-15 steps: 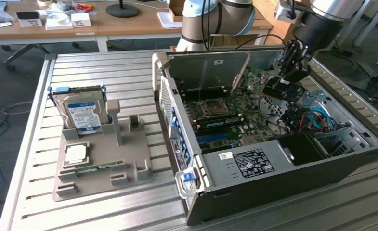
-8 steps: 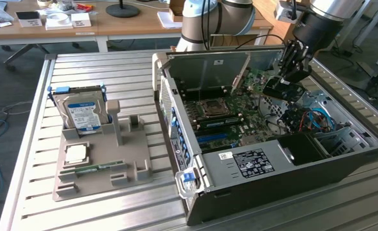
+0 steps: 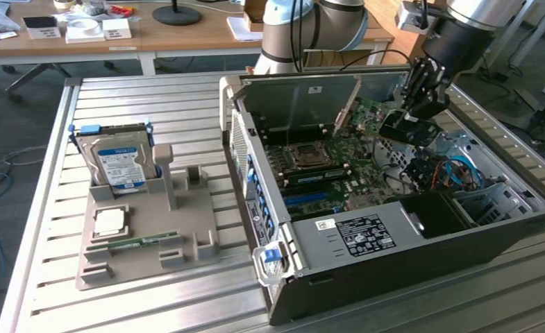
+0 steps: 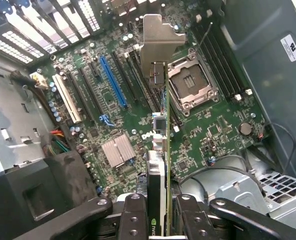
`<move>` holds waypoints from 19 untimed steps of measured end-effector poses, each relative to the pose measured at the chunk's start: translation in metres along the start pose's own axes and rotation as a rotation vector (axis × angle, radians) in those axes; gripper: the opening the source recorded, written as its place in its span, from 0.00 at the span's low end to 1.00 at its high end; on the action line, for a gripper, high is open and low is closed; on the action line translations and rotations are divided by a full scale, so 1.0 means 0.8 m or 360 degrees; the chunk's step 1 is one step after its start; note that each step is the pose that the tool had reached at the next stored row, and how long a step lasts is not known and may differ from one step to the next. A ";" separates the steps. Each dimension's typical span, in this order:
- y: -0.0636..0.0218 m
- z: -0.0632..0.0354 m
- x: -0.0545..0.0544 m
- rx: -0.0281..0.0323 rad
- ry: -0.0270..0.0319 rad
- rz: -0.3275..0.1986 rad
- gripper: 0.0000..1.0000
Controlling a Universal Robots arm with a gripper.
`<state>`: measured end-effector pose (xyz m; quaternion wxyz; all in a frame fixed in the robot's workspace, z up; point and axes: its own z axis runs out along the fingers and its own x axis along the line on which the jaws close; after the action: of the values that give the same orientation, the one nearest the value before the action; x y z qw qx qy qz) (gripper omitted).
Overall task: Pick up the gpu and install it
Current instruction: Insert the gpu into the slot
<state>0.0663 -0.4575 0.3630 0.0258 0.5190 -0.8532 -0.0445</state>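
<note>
Above the motherboard (image 4: 208,125), the claw (image 4: 160,222) grips the gpu (image 4: 157,165) edge-down, unseated. Installation step in hand; seating appears to demand aligning card edge with a slot (image 4: 113,82).

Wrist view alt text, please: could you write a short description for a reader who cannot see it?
The gripper is shut on the gpu, holding the thin card edge-on over the green motherboard inside an open computer case, its silver bracket at the far end. A blue expansion slot and the CPU socket lie either side of the card.
</note>
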 end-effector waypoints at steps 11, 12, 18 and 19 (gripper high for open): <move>0.000 0.000 0.000 0.00036 -0.00043 -0.0140 0.27; 0.000 0.000 0.000 0.00037 -0.00047 -0.0153 0.27; 0.000 0.001 0.000 0.00021 -0.00104 -0.0240 0.27; 0.000 0.001 0.000 0.00027 -0.00102 -0.0251 0.27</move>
<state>0.0662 -0.4576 0.3625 0.0190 0.5845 -0.8098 -0.0474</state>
